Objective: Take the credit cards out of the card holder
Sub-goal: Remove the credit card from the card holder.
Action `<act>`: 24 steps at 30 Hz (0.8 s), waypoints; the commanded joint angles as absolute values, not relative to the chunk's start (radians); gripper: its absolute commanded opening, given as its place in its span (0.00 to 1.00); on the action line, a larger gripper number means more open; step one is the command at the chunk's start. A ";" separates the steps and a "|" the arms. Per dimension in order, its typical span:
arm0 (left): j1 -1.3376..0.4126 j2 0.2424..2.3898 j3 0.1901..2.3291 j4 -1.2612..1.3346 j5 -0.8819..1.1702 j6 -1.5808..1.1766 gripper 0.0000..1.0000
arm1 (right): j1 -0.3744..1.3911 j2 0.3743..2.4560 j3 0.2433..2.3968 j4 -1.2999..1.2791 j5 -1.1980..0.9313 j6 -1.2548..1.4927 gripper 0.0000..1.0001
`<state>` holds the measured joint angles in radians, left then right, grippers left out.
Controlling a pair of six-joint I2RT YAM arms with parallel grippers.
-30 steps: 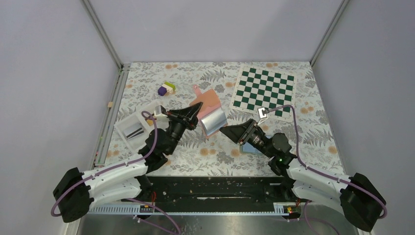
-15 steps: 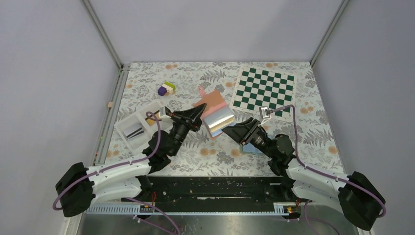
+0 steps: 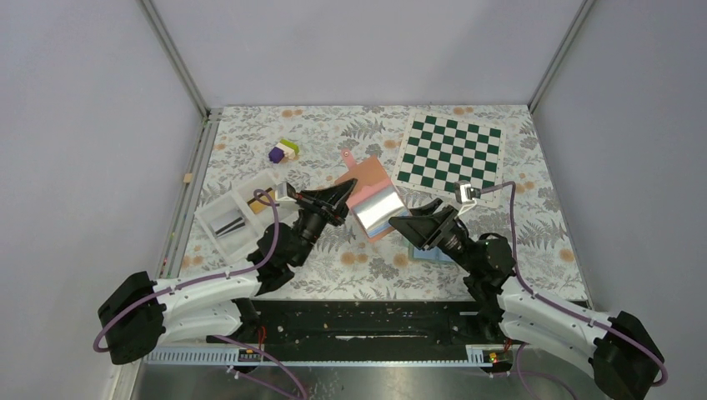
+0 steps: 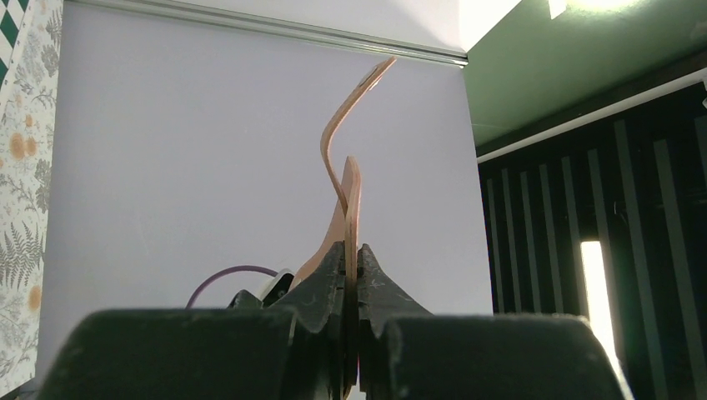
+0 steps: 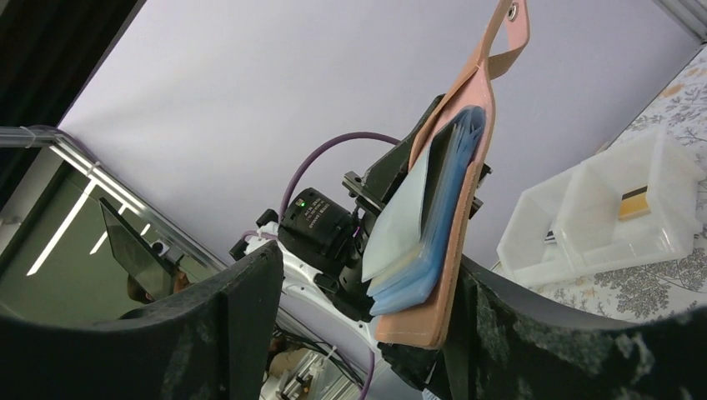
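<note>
The card holder is a pink-tan cover with a snap strap and a fan of shiny clear pages, held up over the middle of the mat. My left gripper is shut on the cover's edge; the cover stands edge-on in the left wrist view. My right gripper is open. In its wrist view the holder hangs between the wide-apart fingers, its lower corner close to the right one. One yellow-orange credit card with a dark stripe lies in the white tray. I cannot tell whether the pages hold cards.
A white two-part tray sits at the left, seen also in the right wrist view. A green chessboard mat lies at the back right. Small toy blocks sit at the back left. A pale blue flat thing lies under my right arm.
The left gripper has carried the holder a little to the right. The right gripper has shifted right alongside it.
</note>
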<state>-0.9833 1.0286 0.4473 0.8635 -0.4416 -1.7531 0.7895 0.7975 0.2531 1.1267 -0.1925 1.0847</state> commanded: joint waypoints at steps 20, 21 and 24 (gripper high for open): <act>-0.999 1.020 0.431 0.980 -0.459 -1.773 0.00 | 0.790 0.776 0.322 1.107 -0.194 1.019 0.27; -1.000 1.023 0.432 0.987 -0.458 -1.773 0.00 | 0.790 0.776 0.324 1.107 -0.192 1.019 0.27; -1.003 1.035 0.434 1.002 -0.454 -1.773 0.00 | 0.790 0.775 0.325 1.108 -0.190 1.019 0.25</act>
